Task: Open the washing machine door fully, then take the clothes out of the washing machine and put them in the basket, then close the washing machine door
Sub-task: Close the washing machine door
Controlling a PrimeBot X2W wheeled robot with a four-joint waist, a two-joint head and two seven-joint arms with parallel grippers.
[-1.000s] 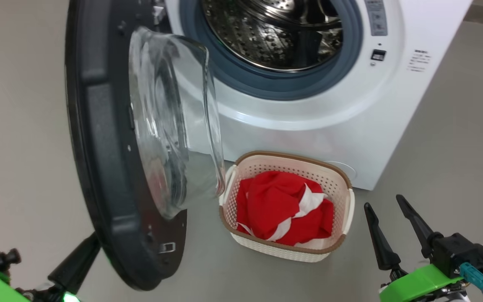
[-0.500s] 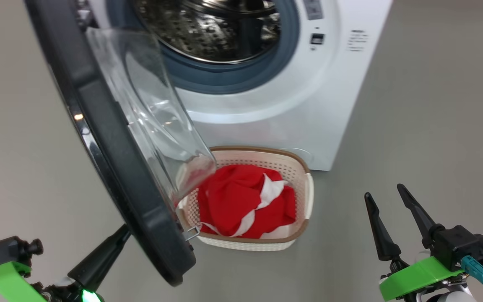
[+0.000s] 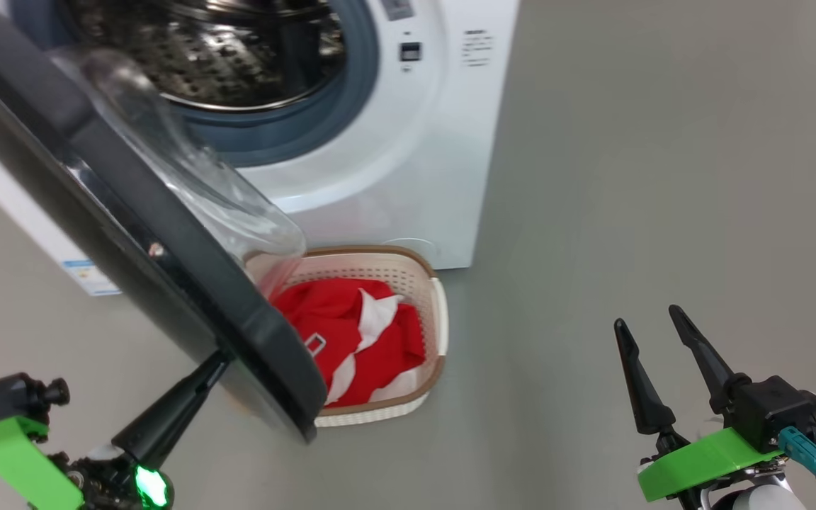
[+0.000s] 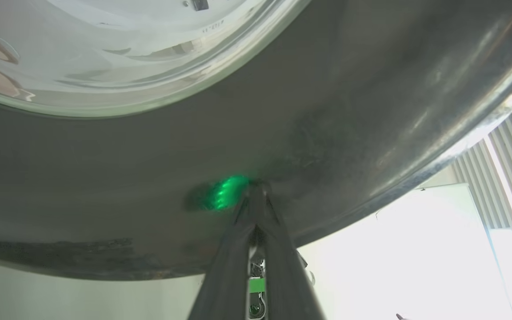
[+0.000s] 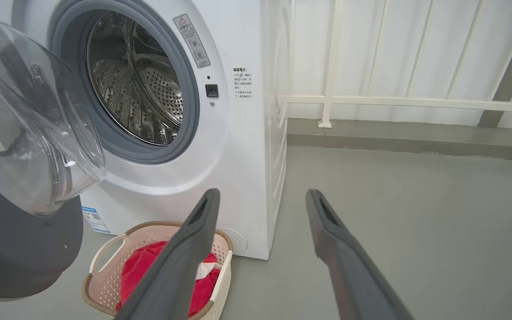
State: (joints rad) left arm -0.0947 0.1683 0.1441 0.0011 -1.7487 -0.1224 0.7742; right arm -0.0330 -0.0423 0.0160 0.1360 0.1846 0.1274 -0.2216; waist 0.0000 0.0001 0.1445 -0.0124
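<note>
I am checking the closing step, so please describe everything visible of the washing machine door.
The washing machine door is large and round: a wide glossy dark rim around a clear, bulging glass window, with a small metal latch hook near its free edge. It stands open, swung out from the washing machine on the left of the head view, and there its lower edge overlaps the basket; contact cannot be judged. The shut left gripper has its fingertips against the door's dark outer face.
</note>
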